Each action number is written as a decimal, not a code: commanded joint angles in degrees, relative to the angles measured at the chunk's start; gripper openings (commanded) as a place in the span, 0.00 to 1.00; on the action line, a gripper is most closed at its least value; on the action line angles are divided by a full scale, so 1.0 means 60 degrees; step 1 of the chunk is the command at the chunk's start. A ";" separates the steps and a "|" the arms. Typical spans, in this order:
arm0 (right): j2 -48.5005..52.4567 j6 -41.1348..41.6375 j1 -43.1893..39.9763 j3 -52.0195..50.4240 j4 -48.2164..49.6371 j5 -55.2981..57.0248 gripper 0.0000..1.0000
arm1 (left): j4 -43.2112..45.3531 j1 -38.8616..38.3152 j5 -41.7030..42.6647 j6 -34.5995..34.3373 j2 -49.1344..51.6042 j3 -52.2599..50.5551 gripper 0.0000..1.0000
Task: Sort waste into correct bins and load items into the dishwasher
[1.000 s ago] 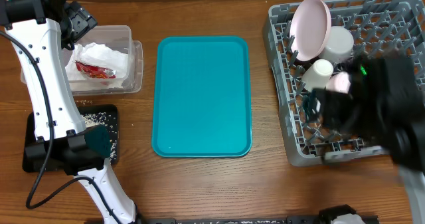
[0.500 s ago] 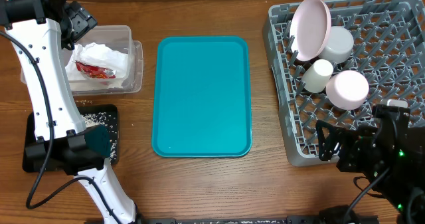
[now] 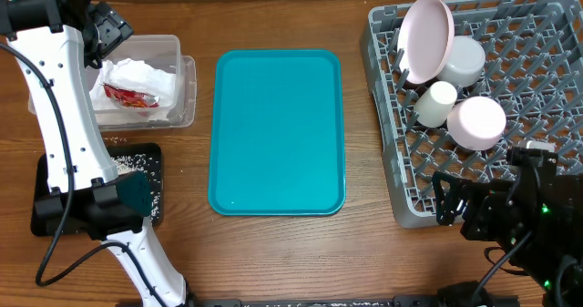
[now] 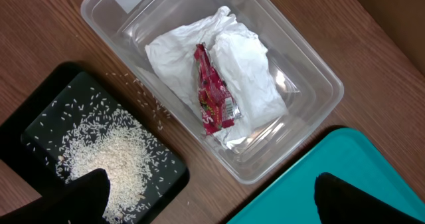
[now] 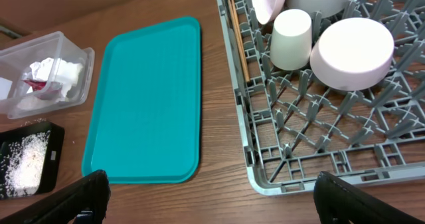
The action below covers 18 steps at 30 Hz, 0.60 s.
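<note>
The clear tub [image 3: 173,52] at the far left holds the crumpled white napkin [image 4: 246,64] and the red wrapper [image 4: 212,94]. In front of it the black tray [image 4: 166,171] carries a heap of rice bits [image 4: 109,157]. In the grey dish rack [image 3: 401,202] at the right stand the pink plate [image 3: 426,35], the white bowl [image 3: 465,59], the white cup [image 3: 437,102], the pink bowl [image 3: 477,123] and the chopsticks [image 5: 239,41]. My left gripper [image 4: 212,201] hovers open and empty above the tub and black tray. My right gripper [image 5: 212,204] is open and empty, off the rack's near left corner.
A teal serving tray [image 3: 278,132] lies bare in the middle of the wooden table. A few rice grains [image 4: 143,94] are scattered on the wood between tub and black tray. The left arm's white links [image 3: 64,116] reach over the black tray's left side.
The right arm has pulled back from over the rack to the table's near right corner, uncovering the pink bowl. The left arm has stayed put.
</note>
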 commanded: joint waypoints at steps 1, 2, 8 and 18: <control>-0.0004 -0.0011 0.0084 -0.0240 0.0266 -0.0011 1.00 | 0.0004 -0.0022 0.0033 -0.0062 -0.0091 0.0157 1.00; -0.0047 -0.0124 0.0117 -0.0470 0.0525 -0.0011 1.00 | 0.0004 -0.0022 0.0033 -0.0062 -0.0091 0.0157 1.00; -0.1024 -0.1162 0.0135 -0.3085 0.3657 -0.0204 1.00 | 0.0004 -0.0018 0.0033 -0.0062 -0.0091 0.0157 1.00; -0.3220 -0.2903 0.0113 -0.8215 0.9817 -0.1515 1.00 | 0.0004 -0.0022 0.0033 -0.0062 -0.0091 0.0157 1.00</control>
